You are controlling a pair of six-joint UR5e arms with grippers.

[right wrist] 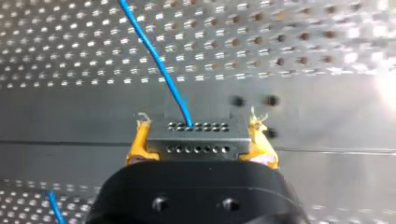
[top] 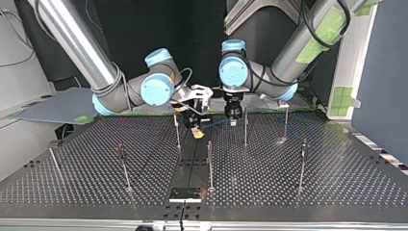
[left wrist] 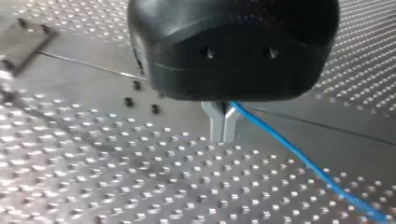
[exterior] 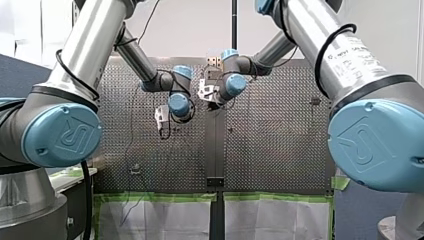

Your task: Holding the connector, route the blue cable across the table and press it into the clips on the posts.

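In the right wrist view my right gripper (right wrist: pixel 198 142) is shut on a grey connector (right wrist: pixel 196 133) with rows of small holes, one yellow pad (right wrist: pixel 139 142) against each side of it. The blue cable (right wrist: pixel 159 60) leaves the connector and runs ahead over the perforated table. In the left wrist view my left gripper (left wrist: pixel 224 137) has its metal fingers shut on the blue cable (left wrist: pixel 299 156), just above the table. In the top view the two grippers (top: pixel 197 127) (top: pixel 233 118) hang close together near the far middle, with a short stretch of cable (top: pixel 219 123) between them.
Thin upright posts stand on the table around the grippers: one (top: pixel 177 130) beside my right gripper, one (top: pixel 246 126) beside my left, and one (top: pixel 210 163) nearer the camera. Others (top: pixel 123 166) (top: pixel 302 166) stand further out. A small dark plate (top: pixel 185 194) lies at the near edge.
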